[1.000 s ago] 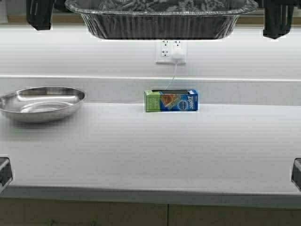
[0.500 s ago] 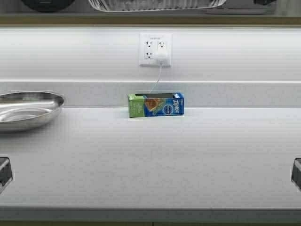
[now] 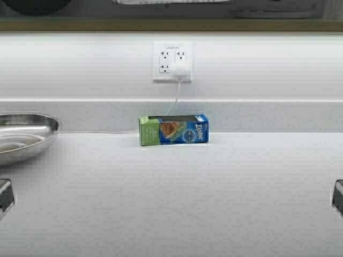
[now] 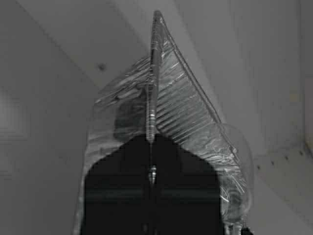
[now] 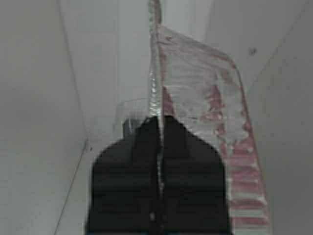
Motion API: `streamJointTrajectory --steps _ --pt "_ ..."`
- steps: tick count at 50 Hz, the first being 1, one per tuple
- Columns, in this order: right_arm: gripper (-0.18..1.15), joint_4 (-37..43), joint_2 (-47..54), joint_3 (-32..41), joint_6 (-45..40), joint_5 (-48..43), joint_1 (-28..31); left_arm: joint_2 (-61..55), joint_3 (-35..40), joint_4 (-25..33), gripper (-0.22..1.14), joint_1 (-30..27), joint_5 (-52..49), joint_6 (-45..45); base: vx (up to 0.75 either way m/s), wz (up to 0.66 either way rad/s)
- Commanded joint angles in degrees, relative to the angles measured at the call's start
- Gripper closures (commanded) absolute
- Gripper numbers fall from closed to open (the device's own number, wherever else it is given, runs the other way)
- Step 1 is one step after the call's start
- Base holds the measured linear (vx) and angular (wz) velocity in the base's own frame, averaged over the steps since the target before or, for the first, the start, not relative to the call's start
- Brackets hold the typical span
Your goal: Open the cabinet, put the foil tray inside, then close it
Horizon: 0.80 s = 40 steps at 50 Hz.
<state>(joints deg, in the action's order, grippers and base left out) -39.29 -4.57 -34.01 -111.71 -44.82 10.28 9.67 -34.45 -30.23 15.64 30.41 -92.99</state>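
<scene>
We hold the tray (image 4: 181, 122) between both grippers, each pinching its rolled rim. In the left wrist view our left gripper (image 4: 151, 166) has its dark fingers (image 4: 117, 186) pressed together on the rim, the ribbed foil side running away from us against pale flat panels. In the right wrist view our right gripper (image 5: 157, 147) is clamped the same way on the rim, its fingers (image 5: 190, 171) closed tight on the foil, with light panels on either side of the tray.

In the high view only a thin sliver of the tray's underside (image 3: 171, 1) shows at 12 o'clock, at the very top edge; the grippers themselves are out of sight there. Below it runs a tan strip (image 3: 171, 24), which may be the cabinet's lower edge, though we cannot tell.

On the white counter (image 3: 214, 193) a green and blue Ziploc box (image 3: 173, 130) stands near the centre, against the backsplash. Above it, toward 12 o'clock, an outlet (image 3: 172, 61) holds a white plug with a cord running down behind the box. A steel bowl (image 3: 24, 136) sits at 9 o'clock, cut off by the frame edge.
</scene>
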Motion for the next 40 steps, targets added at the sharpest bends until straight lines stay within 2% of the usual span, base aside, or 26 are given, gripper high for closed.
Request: streamJointTrajectory --steps 1,7,30,35,40 --pt "0.89 -2.8 1.3 4.0 -2.7 -0.4 1.2 -1.8 2.8 0.3 0.88 1.1 0.0 -1.4 0.12 0.02" --pt "0.89 -5.4 3.1 5.2 -4.9 -0.5 1.2 -3.1 2.5 0.4 0.88 1.0 -0.1 -1.4 0.10 0.03" --pt "0.87 -5.4 5.7 5.1 -4.3 -0.5 1.2 -5.6 3.2 4.0 0.88 1.0 0.6 -0.7 0.06 0.04" --pt "0.71 -5.4 5.5 5.4 -2.9 -1.3 1.2 -5.6 2.9 7.0 0.80 1.0 3.6 1.6 0.01 0.02" --pt "0.37 -4.5 5.1 5.4 -2.1 -1.8 1.2 -5.6 2.5 11.6 0.56 0.4 7.7 5.5 0.01 0.02"
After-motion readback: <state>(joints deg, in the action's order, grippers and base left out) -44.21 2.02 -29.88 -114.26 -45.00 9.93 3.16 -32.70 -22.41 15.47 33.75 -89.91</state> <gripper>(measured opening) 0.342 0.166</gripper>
